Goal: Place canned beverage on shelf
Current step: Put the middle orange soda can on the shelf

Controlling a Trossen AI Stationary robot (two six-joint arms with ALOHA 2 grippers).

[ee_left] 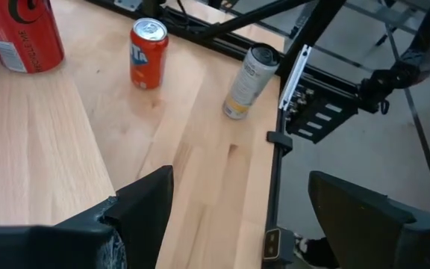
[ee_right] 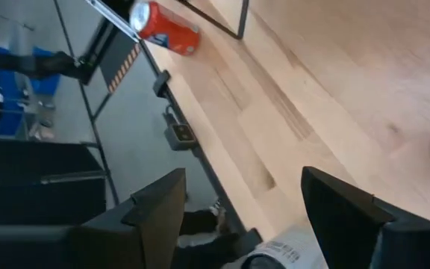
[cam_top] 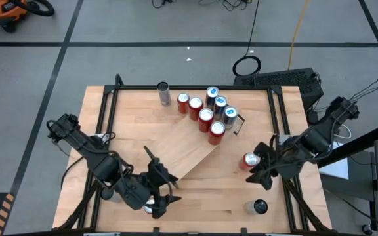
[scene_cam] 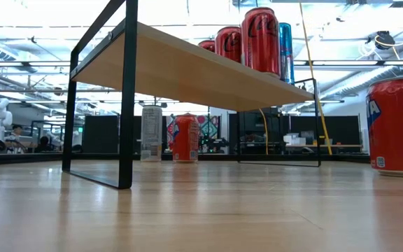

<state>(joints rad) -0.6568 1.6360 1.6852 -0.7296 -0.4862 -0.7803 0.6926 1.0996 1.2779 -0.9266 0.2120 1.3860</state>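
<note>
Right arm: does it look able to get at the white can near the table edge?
Probably yes. The right hand is open, and the white can stands alone with nothing between them. The red can sits beside the hand, out of the path.

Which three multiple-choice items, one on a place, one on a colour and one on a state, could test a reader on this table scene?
1. Where on the shelf does the group of cans stand?
A. at the end away from the left arm
B. in the middle
C. at the end next to the left arm

2. What colour is the can closest to the right pincer in the high view?
A. green
B. red
C. yellow

3. How is the left pincer?
A. shut on a can
B. shut on the shelf
C. open, holding nothing

Key: 1 A, the high view shows the shelf's near end bare. 2 B, its body is red. 3 C, the left wrist view shows its fingers wide apart over bare wood.
</note>
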